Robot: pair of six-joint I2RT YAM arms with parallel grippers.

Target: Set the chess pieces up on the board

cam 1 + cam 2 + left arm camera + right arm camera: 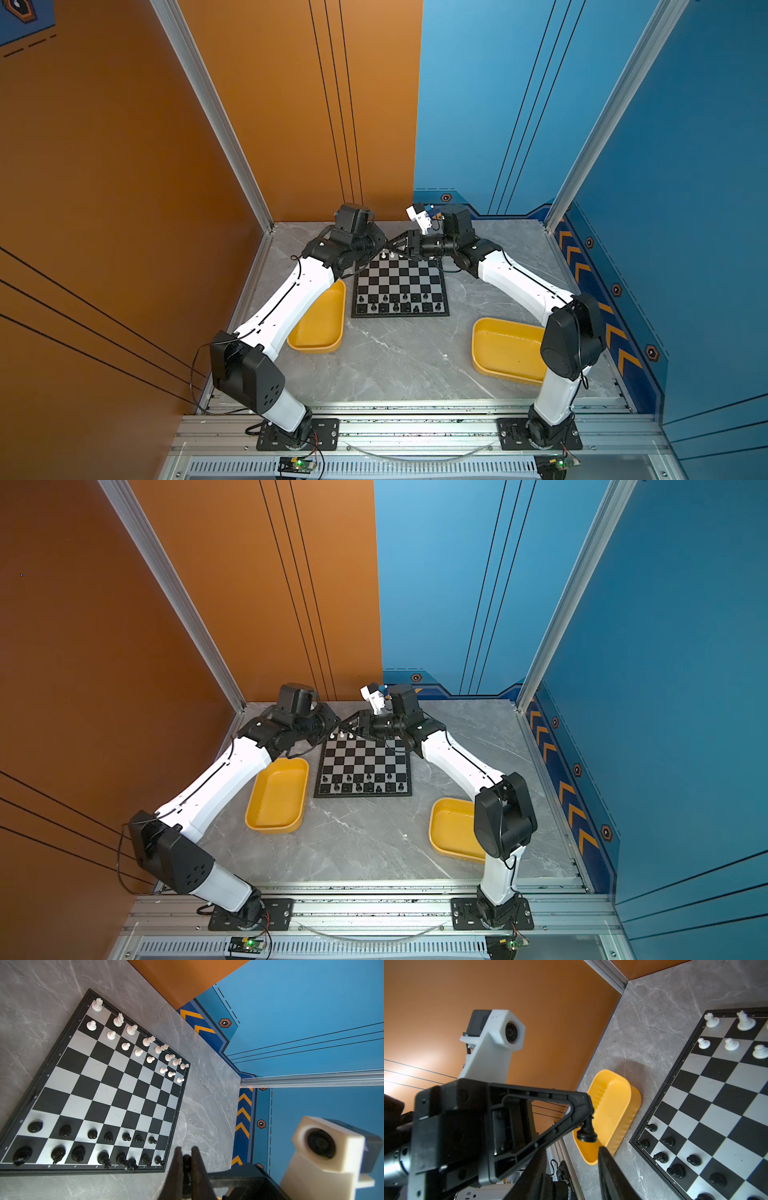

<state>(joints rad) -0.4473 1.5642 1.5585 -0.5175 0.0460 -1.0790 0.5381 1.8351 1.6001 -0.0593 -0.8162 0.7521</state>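
1. My left pincer (187, 1152) is clenched on a black pawn (587, 1132). In the right wrist view its tips pinch the pawn's head, and the round base hangs free below, tilted.
2. My right pincer (395, 248) faces it tip to tip. One of its fingers (609, 1167) sits just beside the pawn's base. I cannot tell whether it touches, nor whether this pincer is released or clenched.
3. In both top views the two pincers meet in the air over the 12 o'clock edge of the board (401, 286), a shade toward 11 o'clock. That puts the pawn above the white side and not on any square.
4. The board lies flat on the grey marble tabletop (395, 365), between my two arms.
5. The white pieces (125, 1046) fill two rows along the board's 12 o'clock edge. I count eight in the back row and eight pawns in front of them.
6. The black pieces (92, 1134) stand along the 6 o'clock edge. From the left wrist view I count seven pawns in their row. The back row behind them is crowded, and I cannot count it cleanly.
7. There are two yellow trays. One (322, 328) is at 8 o'clock from the board and just beside it. The other (503, 349) is at 4 o'clock, near the board and partly behind my right arm.
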